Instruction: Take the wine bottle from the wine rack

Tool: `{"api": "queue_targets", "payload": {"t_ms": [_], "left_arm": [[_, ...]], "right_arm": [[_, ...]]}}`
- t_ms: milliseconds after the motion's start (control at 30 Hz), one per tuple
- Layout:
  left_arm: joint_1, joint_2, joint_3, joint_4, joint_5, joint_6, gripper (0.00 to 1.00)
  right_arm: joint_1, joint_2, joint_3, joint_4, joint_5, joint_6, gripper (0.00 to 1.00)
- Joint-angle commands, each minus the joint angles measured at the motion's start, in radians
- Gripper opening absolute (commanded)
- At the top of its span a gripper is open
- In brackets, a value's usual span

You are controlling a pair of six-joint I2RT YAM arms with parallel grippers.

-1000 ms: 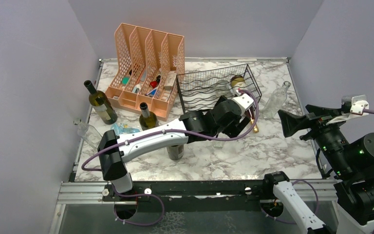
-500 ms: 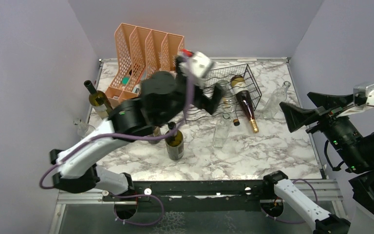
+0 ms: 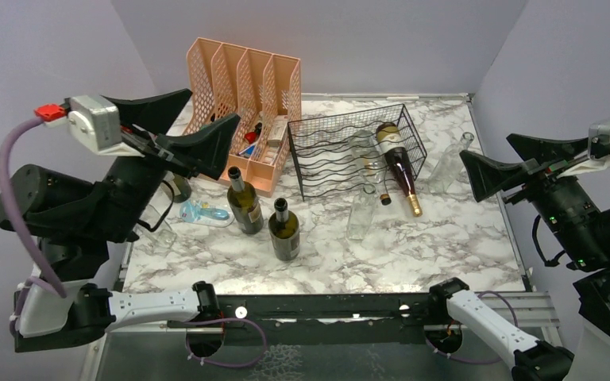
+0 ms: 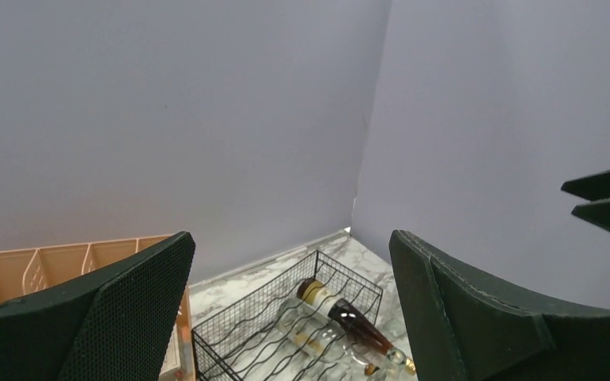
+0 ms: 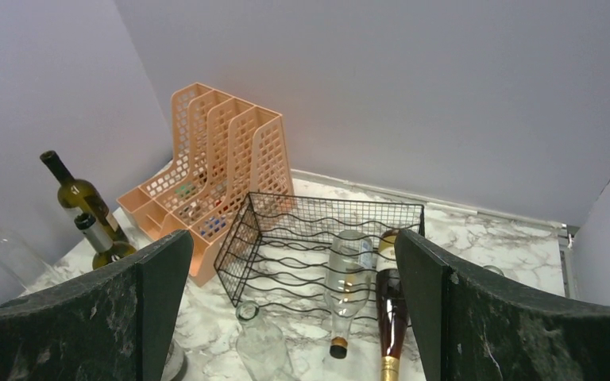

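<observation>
The wine rack (image 3: pixel 341 151) is a low black wire tray at the back middle. A dark brown wine bottle (image 3: pixel 398 168) with a gold neck lies in its right cradle. A clear bottle (image 3: pixel 368 155) lies beside it. My left gripper (image 3: pixel 214 105) is open and empty, raised high at the left, far from the rack. My right gripper (image 3: pixel 484 147) is open and empty, raised at the right. The left wrist view shows the rack (image 4: pixel 254 321) and brown bottle (image 4: pixel 353 319) far below the left gripper (image 4: pixel 290 238). The right wrist view shows the rack (image 5: pixel 286 226), the brown bottle (image 5: pixel 388 305) and the right gripper (image 5: pixel 294 238).
A peach file organiser (image 3: pixel 242 87) stands left of the rack. Two green bottles (image 3: pixel 245 203) (image 3: pixel 285 231) stand in front of it. One clear bottle (image 3: pixel 360 213) stands before the rack and another (image 3: pixel 450 163) to its right. A small blue item (image 3: pixel 202 212) lies left.
My left arm has drawn back from the rack, risen and swung to the far left with its gripper empty. My right gripper has risen slightly. The brown bottle still lies in the rack.
</observation>
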Motion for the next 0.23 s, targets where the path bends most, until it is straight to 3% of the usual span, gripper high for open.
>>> {"api": "queue_targets", "payload": {"t_ms": [0, 200], "left_arm": [[0.000, 0.008, -0.029, -0.019, -0.003, 0.006, 1.00], [0.001, 0.009, -0.031, -0.021, 0.010, 0.000, 1.00]], "right_arm": [[0.005, -0.009, 0.006, 0.051, 0.017, -0.004, 1.00], [0.005, -0.010, -0.022, 0.040, 0.024, 0.019, 1.00]]}}
